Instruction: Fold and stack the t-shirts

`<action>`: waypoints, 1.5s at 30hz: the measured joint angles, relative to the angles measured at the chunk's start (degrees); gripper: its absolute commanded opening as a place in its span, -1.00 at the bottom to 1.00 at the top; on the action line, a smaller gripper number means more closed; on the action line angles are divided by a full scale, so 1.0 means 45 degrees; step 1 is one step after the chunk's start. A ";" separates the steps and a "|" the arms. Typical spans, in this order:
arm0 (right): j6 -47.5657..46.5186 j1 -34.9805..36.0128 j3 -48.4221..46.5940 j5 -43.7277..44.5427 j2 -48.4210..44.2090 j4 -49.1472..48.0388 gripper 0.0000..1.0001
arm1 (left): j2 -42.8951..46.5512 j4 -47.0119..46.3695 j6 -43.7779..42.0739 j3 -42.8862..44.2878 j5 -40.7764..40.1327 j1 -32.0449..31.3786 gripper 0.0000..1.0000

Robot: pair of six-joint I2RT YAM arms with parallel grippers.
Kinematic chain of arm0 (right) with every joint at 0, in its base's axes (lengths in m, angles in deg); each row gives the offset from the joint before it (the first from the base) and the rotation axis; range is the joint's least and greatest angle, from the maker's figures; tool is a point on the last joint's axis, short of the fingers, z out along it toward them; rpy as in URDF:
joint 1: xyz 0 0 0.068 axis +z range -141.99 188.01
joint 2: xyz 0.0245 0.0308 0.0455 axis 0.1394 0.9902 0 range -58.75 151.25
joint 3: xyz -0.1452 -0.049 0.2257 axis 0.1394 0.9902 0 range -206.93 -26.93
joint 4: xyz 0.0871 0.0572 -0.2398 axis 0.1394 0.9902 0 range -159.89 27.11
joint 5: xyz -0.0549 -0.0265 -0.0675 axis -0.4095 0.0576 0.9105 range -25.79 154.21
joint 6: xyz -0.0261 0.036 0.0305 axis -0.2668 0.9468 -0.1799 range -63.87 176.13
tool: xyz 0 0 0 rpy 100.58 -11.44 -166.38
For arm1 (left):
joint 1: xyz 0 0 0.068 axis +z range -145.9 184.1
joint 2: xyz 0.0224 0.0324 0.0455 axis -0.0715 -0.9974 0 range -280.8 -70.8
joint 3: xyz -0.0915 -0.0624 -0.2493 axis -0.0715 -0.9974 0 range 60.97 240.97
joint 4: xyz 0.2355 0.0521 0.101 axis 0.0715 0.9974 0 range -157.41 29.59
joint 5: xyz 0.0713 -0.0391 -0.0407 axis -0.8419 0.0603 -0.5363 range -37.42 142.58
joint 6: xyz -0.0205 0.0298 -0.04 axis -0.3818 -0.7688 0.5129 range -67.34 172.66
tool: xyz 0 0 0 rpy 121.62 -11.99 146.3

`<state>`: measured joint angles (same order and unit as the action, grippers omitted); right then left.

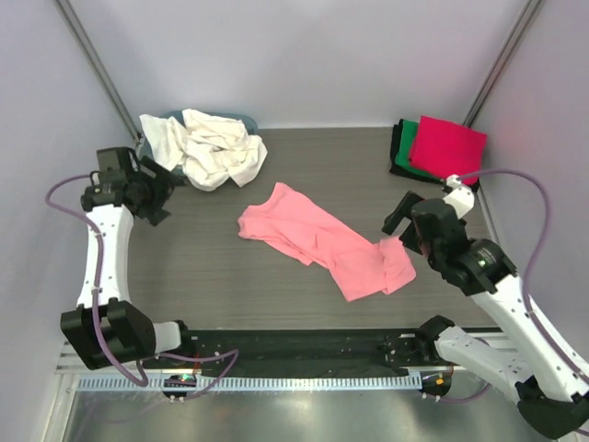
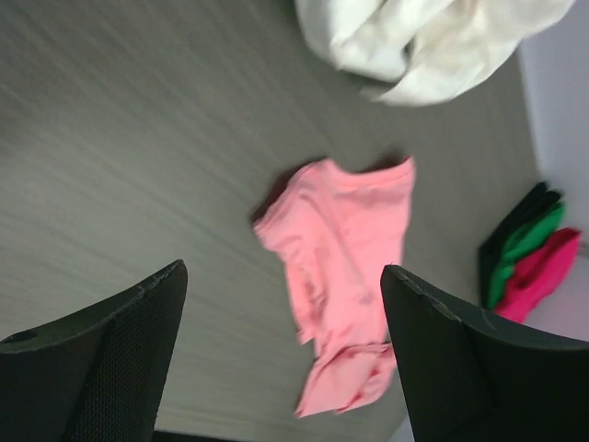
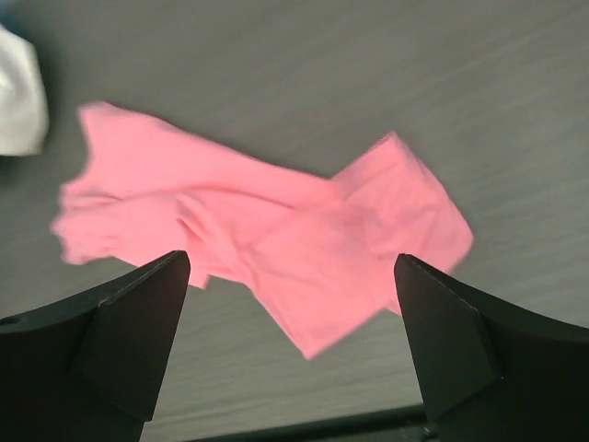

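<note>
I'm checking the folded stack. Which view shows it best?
Top external: the stack is sharp, red over green and black. The left wrist view shows it small and blurred at its right edge; the right wrist view does not show it.

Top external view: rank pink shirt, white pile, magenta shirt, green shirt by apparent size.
1. pink shirt, spread out
2. white pile, close behind
3. magenta shirt, folded
4. green shirt, mostly covered by the magenta one, true size unclear

A teal-blue tub (image 1: 243, 121) (mostly hidden) sits at the back left of the grey wood-grain table (image 1: 202, 267).
</note>
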<state>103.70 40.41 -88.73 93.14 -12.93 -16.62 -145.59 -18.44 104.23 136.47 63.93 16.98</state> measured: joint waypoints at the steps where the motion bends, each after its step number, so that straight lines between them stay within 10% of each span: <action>1: 0.0117 0.0000 0.0418 -0.0005 0.0170 0.0199 0.99 | 0.0223 0.0078 -0.0243 -0.0442 -0.0117 -0.0253 0.71; 12: 0.0029 -0.0005 0.2084 -0.2356 0.0962 -0.2093 0.83 | 0.0894 -0.1360 -0.1224 -0.4838 -0.1001 -0.4269 0.48; 32: -0.1311 -0.0005 0.4930 -0.4109 0.2424 -0.4609 0.71 | -0.6144 -0.5430 -0.1462 -0.2735 -0.1428 -0.5712 0.04; 45: -0.1360 0.1433 0.6552 -0.5532 0.4867 -0.6241 0.49 | -0.6392 -0.5892 -0.1020 -0.2710 -0.1530 -0.6300 -0.99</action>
<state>97.58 46.86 -59.24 68.24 8.97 -44.70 -174.35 -44.95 99.64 124.27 57.05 -11.36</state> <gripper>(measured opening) 0.760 0.050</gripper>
